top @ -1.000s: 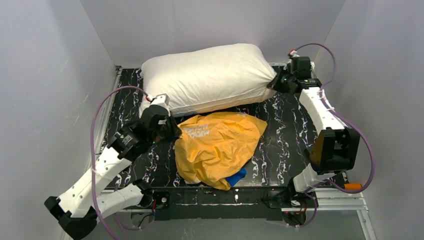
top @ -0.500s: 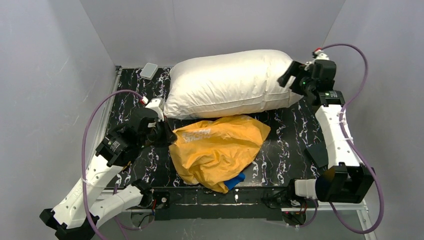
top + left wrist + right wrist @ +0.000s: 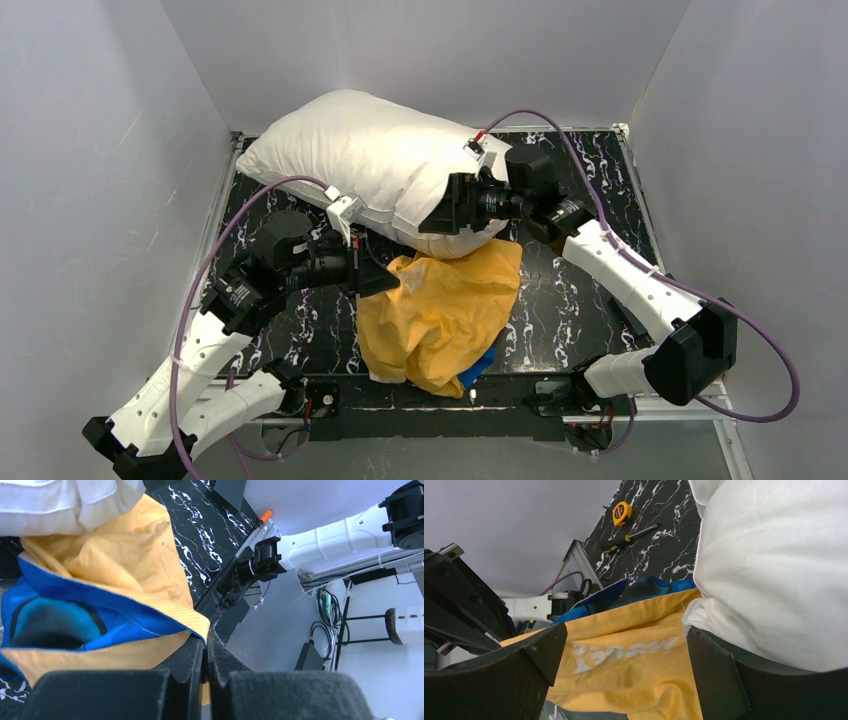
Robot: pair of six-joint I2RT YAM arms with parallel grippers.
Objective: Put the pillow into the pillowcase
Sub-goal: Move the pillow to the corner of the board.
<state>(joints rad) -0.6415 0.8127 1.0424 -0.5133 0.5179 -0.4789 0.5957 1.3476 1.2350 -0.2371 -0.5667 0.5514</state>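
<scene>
Shows insertion step, seemingly barely begun. Finds left tool (image 3: pixel 206 645) clamped on pillowcase (image 3: pixel 440 310) edge at worktop (image 3: pixel 580 200) centre; right tool (image 3: pixel 445 210) spread apart against pillow (image 3: pixel 350 150) end, gripping nothing. Places pillow at the back, outside case. Calls next for gripping pillow end, steering into mouth.

White cloth on the pillow (image 3: pixel 370 150), matt and wrinkled, seamed along its edge. The pillowcase (image 3: pixel 440 310) is thin woven fabric, orange-yellow with a fine ribbed weave, its blue side smoother. Right of centre, the table (image 3: pixel 560 310) shows a black marble-patterned top, faintly glossy; the right arm (image 3: pixel 630 280) wears smooth white plastic.
</scene>
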